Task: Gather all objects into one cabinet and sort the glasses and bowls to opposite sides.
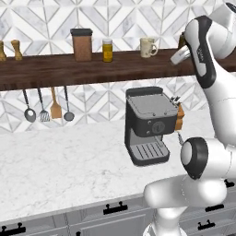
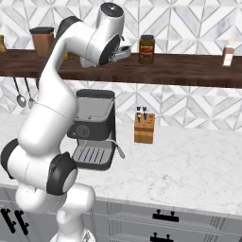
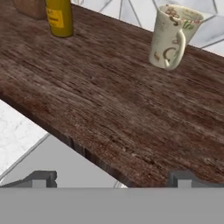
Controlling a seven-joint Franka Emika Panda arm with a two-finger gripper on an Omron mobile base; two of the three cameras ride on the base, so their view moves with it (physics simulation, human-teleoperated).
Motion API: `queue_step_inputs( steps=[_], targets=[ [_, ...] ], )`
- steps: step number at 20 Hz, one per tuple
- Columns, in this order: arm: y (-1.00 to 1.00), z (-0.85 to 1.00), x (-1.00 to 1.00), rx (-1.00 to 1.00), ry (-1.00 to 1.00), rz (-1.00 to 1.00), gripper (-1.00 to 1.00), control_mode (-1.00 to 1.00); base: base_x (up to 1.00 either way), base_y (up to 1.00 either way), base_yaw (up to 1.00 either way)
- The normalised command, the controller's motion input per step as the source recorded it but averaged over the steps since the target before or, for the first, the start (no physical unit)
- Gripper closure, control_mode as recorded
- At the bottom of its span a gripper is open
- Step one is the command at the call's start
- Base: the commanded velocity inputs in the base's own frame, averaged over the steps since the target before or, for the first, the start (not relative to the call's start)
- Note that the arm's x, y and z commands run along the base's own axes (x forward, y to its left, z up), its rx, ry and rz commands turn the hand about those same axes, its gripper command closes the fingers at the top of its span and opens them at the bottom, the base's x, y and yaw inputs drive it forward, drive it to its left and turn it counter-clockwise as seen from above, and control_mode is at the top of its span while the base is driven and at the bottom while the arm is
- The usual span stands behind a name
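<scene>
1. We start at the left of the left base view, well away from the end effector [image 1: 177,56]: one long wooden shelf [image 1: 69,69] runs along the wall, with four utensils [image 1: 48,108] hanging under it and two small brown shakers [image 1: 9,50] at its far end.
2. Closer in on that shelf stand one brown canister [image 1: 81,44] and one yellow jar [image 1: 107,50], both to the left of the end effector.
3. Next comes the one cream mug [image 1: 148,47], upright on the shelf, handle toward the end effector and just to its left; in the hand view it stands ahead and apart from the tips.
4. The end effector hovers over the shelf's front edge with its jaws spread wide and nothing between them.
5. Below it on the bench [image 1: 60,156] sits one coffee machine [image 1: 148,124], with one knife block [image 2: 144,127] beside it.
6. To the right of the end effector, in the right base view, the shelf carries one dark jar [image 2: 147,49] and one small bottle [image 2: 228,53].
7. We judge the task barely begun: the mug is not yet grasped, and every item still has to be gathered and sorted.
</scene>
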Motion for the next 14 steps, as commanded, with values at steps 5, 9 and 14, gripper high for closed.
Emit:
queue_step_inputs(
  steps=[5, 9, 14],
  targets=[
    [-0.01, 0.0, 0.24, 0.03, -0.04, 0.0, -1.0, -1.0, 0.0, 0.0, 0.0],
    [0.0, 0.0, 0.44, 0.04, 0.0, 0.0, -1.0, -1.0, 0.0, 0.0, 0.0],
    [0.0, 0.01, 0.35, 0.03, -0.01, 0.0, -1.0, -1.0, 0.0, 0.0, 0.0]
  ],
)
